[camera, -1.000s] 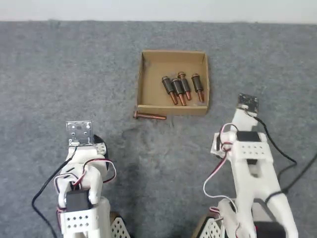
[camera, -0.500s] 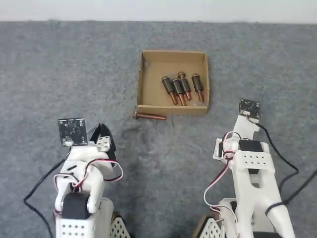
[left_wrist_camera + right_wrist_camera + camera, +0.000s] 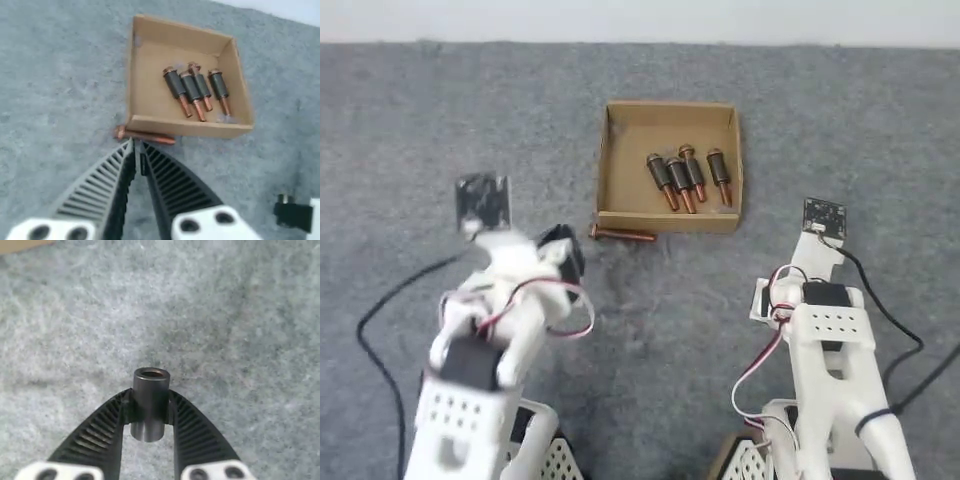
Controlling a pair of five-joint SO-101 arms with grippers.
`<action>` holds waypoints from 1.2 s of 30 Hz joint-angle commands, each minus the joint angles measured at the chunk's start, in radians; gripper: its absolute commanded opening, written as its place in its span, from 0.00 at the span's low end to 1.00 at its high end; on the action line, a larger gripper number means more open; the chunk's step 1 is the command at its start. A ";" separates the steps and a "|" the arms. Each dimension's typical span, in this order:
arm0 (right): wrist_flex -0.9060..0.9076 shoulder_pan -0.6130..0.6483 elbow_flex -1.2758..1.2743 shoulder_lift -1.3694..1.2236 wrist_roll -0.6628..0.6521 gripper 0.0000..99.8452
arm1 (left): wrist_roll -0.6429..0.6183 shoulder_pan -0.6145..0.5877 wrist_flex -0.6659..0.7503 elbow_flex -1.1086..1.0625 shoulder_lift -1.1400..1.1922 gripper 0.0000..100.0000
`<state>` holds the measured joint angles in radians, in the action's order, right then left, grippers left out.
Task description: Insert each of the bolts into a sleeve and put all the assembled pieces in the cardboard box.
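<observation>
A bare copper bolt [image 3: 622,234] [image 3: 145,136] lies on the grey carpet just in front of the cardboard box [image 3: 668,222] [image 3: 186,128]. Several assembled bolt-and-sleeve pieces [image 3: 686,178] [image 3: 195,91] lie inside the box. My left gripper [image 3: 136,146] is shut and empty, its tips still well above the table and short of the bolt; from above it [image 3: 565,255] sits left of the bolt. My right gripper [image 3: 149,401] is shut on a dark sleeve [image 3: 150,405] held upright with its bore facing the camera, above bare carpet. The right arm [image 3: 825,320] stands at the lower right.
Grey carpet covers the whole table, and a pale wall edge runs along the back. A part of the right arm [image 3: 296,214] shows at the corner of the left wrist view. Open carpet lies left and right of the box.
The left arm has swung forward and to the right, toward the loose bolt. The right arm drew back slightly a second ago and has since kept still with the sleeve.
</observation>
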<state>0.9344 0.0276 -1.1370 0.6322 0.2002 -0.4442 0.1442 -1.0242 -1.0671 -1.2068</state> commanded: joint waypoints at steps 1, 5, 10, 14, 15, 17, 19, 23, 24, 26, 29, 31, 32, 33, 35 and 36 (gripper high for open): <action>-0.018 -0.013 0.008 0.050 -0.015 0.01 | -0.110 0.038 0.184 0.091 0.239 0.01; -0.018 -0.012 0.008 0.050 -0.015 0.01 | -0.218 0.055 0.330 0.091 0.413 0.01; -0.016 -0.010 0.005 0.050 -0.044 0.01 | -0.333 0.051 0.483 0.093 0.638 0.01; -0.015 -0.008 0.005 0.050 -0.048 0.01 | -0.394 0.057 0.614 0.096 0.818 0.01; -0.015 -0.008 0.005 0.050 -0.048 0.01 | -0.407 0.057 0.638 0.096 0.856 0.01; -0.013 -0.008 0.005 0.051 -0.048 0.01 | -0.414 0.066 0.663 0.102 0.916 0.01; -0.013 -0.008 0.005 0.051 -0.049 0.01 | -0.414 0.087 0.641 0.117 0.944 0.01; -0.012 -0.007 0.005 0.051 -0.049 0.01 | -0.411 0.152 0.591 0.124 0.922 0.01; -0.012 -0.007 0.005 0.051 -0.049 0.01 | -0.411 0.157 0.598 0.124 0.918 0.01; -0.012 -0.007 0.005 0.051 -0.049 0.01 | -0.411 0.149 0.634 0.125 0.927 0.01; -0.012 -0.007 0.005 0.051 -0.049 0.01 | -0.411 0.115 0.658 0.154 0.987 0.01; -0.012 -0.005 0.005 0.051 -0.049 0.01 | -0.416 0.089 0.657 0.197 1.051 0.01; -0.012 -0.005 0.005 0.051 -0.049 0.01 | -0.417 0.080 0.657 0.220 1.088 0.01; -0.012 -0.005 0.005 0.051 -0.049 0.01 | -0.431 0.069 0.655 0.243 1.128 0.01; -0.012 -0.005 0.005 0.051 -0.049 0.01 | -0.465 0.052 0.649 0.282 1.189 0.01; -0.012 -0.005 0.005 0.051 -0.051 0.01 | -0.476 0.046 0.629 0.306 1.217 0.01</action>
<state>0.9344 0.0276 -1.1370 0.6322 0.1665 -0.8677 0.2240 -0.3905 -0.8738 -0.0652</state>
